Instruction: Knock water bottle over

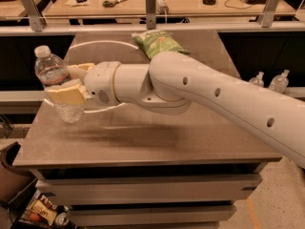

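The water bottle (51, 73) is clear ribbed plastic with a white cap. It stands near the left edge of the grey-brown table (157, 137), leaning slightly. Its label band is hidden behind my gripper. My gripper (67, 82) reaches in from the right on the white arm (205, 92) and is at the bottle's mid-height. One yellowish finger (64, 95) crosses in front of the bottle. The other finger (78, 69) lies just behind and to the right of it. The fingers stand apart.
A green chip bag (159, 42) lies at the table's back. Two small clear pump-top bottles (269, 80) stand on a lower shelf at the right. A rail with metal posts (151, 8) runs behind the table. Packets lie on the floor at lower left (43, 211).
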Available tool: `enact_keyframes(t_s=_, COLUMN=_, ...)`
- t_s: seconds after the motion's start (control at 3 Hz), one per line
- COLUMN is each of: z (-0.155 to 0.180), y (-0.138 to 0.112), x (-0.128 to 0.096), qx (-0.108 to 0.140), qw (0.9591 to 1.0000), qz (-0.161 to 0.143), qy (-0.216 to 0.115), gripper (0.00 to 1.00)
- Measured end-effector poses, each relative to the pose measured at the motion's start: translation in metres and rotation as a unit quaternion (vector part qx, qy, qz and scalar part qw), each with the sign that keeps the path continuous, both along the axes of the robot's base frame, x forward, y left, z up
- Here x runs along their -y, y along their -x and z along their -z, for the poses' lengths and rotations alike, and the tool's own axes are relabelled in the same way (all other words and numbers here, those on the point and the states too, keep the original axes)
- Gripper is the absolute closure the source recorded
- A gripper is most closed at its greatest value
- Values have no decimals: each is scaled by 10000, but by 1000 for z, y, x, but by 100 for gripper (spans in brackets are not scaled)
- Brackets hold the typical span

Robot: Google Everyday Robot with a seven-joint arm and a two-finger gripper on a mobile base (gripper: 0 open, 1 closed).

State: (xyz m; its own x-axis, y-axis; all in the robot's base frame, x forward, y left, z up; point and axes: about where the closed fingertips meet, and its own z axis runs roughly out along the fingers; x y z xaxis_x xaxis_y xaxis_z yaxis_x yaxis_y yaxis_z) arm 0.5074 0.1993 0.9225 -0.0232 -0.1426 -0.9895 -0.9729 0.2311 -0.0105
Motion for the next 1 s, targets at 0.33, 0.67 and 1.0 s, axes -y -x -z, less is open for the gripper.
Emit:
enact_keyframes(t_s=0.33, z=-1, y=1, x=-2, qx=10, qw=10000, qz=-17, qy=3, gripper=87)
enact_keyframes(t_s=0.67, z=-2, y=3, x=-3, qx=18, qw=10000, qz=-33, qy=6, gripper=100)
enact_keyframes(t_s=1.0, z=-2, y=3, x=-4, qx=19, qw=10000, qz=-34, qy=6, gripper=100)
